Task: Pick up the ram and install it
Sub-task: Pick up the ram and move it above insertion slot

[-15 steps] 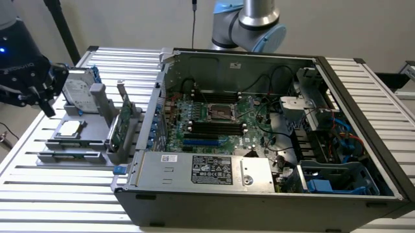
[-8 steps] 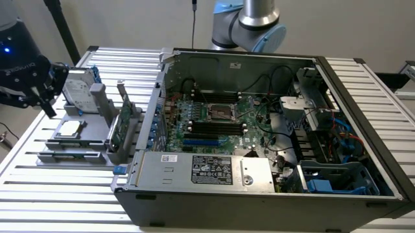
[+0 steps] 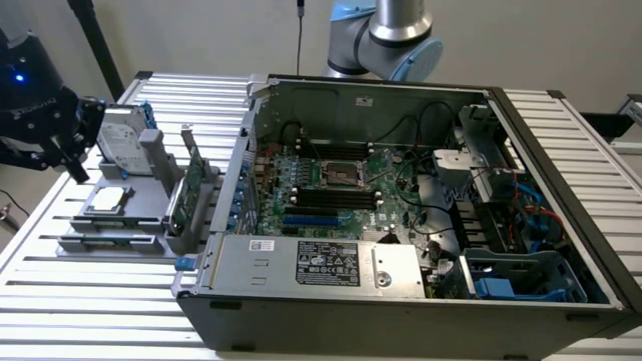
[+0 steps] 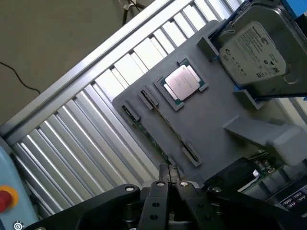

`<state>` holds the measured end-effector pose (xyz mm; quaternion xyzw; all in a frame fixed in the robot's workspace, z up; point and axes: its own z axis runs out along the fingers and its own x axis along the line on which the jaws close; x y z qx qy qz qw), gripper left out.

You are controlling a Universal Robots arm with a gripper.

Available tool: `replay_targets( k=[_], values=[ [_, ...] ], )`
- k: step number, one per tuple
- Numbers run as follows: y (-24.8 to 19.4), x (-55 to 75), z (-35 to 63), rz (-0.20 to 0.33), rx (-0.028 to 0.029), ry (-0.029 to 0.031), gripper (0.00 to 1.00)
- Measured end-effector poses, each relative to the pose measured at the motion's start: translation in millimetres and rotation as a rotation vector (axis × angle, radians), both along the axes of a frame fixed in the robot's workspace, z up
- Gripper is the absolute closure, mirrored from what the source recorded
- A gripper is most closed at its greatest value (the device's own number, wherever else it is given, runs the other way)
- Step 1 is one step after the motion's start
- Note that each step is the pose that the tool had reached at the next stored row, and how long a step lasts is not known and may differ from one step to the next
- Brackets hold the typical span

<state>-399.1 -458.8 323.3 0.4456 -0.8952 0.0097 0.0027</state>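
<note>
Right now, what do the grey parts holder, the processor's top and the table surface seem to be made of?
The grey parts holder looks like matte plastic: uniform grey, no glints. The processor has a silver metal top, catching light, on a green board. The table is probably aluminium: pale ribbed slats with a dull sheen.

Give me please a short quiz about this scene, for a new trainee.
1. True or false: the ram is already seated in the motherboard.
2. What lies on the tray between the ram and the hard drive? A) a fan B) the processor C) a screwdriver
3. Fill in: the end effector hangs over the ____, not over the case.
Key: 1 false, it lies in the tray; 2 B; 3 tray.
</note>
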Motion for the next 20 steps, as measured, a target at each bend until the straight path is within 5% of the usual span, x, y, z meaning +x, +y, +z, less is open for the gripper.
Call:
replay_targets(
  k=[20],
  values=[
    [0.0,0.0,-8.2,0.365,0.0000,0.0000,0.89]
  ],
)
